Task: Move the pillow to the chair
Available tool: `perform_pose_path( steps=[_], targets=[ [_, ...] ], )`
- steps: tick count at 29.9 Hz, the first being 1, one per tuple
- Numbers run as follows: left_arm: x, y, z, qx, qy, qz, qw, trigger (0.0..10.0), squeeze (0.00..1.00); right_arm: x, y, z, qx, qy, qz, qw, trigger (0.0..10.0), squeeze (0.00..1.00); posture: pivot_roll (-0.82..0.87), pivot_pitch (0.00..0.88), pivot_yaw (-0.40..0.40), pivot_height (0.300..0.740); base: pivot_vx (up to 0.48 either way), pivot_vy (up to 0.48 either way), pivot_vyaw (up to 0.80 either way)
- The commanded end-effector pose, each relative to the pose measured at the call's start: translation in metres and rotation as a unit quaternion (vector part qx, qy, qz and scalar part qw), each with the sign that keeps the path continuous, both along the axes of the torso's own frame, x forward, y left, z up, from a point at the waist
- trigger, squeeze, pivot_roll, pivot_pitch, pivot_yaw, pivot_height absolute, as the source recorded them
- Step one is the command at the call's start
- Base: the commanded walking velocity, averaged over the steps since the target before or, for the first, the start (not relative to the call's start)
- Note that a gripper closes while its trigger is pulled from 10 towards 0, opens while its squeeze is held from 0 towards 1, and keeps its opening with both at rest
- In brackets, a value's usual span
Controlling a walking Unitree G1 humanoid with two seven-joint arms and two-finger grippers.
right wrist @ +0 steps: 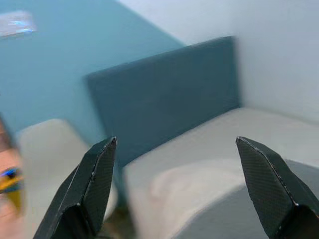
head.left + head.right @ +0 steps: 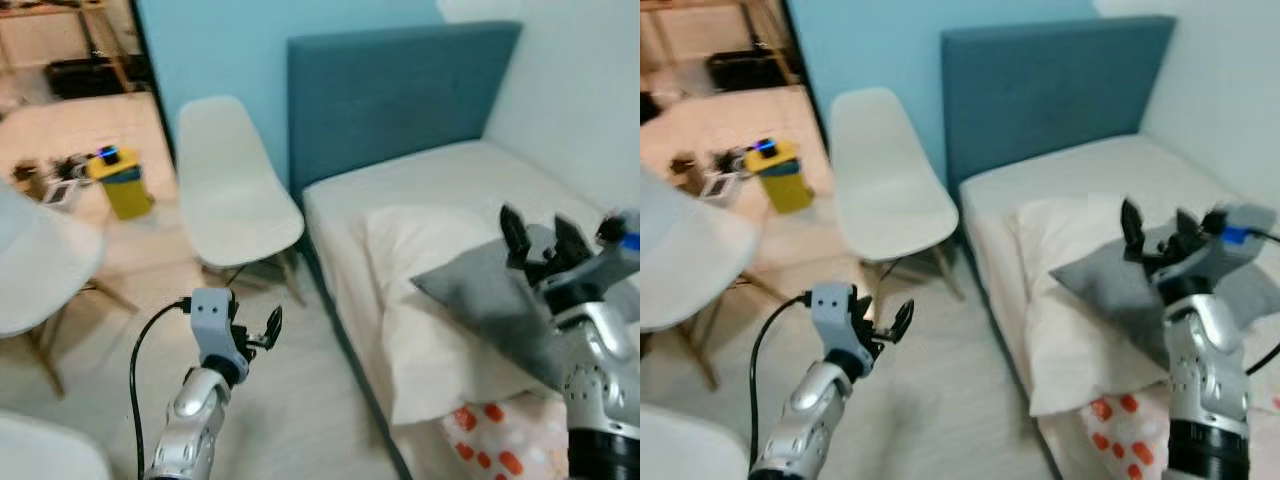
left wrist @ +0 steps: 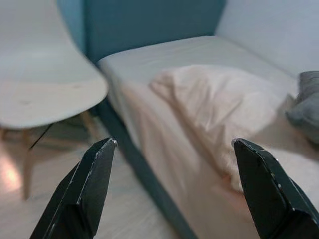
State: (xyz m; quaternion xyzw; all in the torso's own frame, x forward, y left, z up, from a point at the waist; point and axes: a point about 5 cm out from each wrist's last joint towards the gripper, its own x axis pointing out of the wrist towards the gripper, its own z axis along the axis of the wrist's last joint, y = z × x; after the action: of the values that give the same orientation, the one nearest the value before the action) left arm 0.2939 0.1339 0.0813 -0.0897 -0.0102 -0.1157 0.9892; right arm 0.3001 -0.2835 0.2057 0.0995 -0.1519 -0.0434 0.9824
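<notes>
**Grey pillow on the bed, both grippers spread wide and empty**

Cream-coloured and rumpled, a quilt (image 2: 430, 270) lies on the bed (image 2: 440, 175) at the right of the head camera's frame, just below the teal headboard (image 2: 395, 85), its lower edge drooping over the side of the mattress. The grey pillow (image 2: 490, 300) rests partly on top of it toward the lower right, and a white cloth with red dots (image 2: 500, 440) shows at the bottom right corner, under the quilt's edge.

The right gripper (image 2: 538, 235) is raised over the grey pillow at the right edge of the frame, its two black fingers (image 1: 89, 184) released and spread well apart, holding nothing; whether it touches the pillow cannot be told. The left gripper (image 2: 258, 330) hangs over the pale wooden floor (image 2: 300, 400) at lower centre, between chair and bed, with its fingers (image 3: 84, 184) likewise parted and empty; its wrist camera looks along them toward the quilt.

A white moulded chair (image 2: 235, 190) with wooden legs stands at centre left, just beside the bed and against the light-blue wall (image 2: 210, 45). Another white chair (image 2: 40, 260) fills the left edge. Behind them, at upper left, a yellow bin (image 2: 120, 180) sits on the floor near some small clutter too blurred to identify.
</notes>
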Motion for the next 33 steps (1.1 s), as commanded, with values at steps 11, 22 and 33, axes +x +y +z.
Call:
perform_pose_path(
  steps=[11,22,33],
  targets=[
    [0.003,0.011,0.003,0.002,-0.002,0.011,1.0,10.0,0.0,-0.023,-0.025,-0.081,0.07,0.176,-0.111,0.976,10.0,0.0,-0.04,0.071,0.018,0.74,0.344,0.0,-0.76],
    [0.006,0.017,0.0,0.011,0.01,0.045,0.999,10.0,0.0,-0.025,0.017,-0.133,0.249,0.256,0.036,0.933,10.0,0.0,-0.05,0.073,0.021,0.74,0.053,0.0,-0.14],
    [0.005,0.02,-0.001,0.025,0.011,0.054,0.998,10.0,0.0,-0.03,0.063,-0.158,0.308,0.297,0.141,0.893,10.0,0.0,-0.04,0.078,0.021,0.74,0.0,0.0,0.0]
  ],
)
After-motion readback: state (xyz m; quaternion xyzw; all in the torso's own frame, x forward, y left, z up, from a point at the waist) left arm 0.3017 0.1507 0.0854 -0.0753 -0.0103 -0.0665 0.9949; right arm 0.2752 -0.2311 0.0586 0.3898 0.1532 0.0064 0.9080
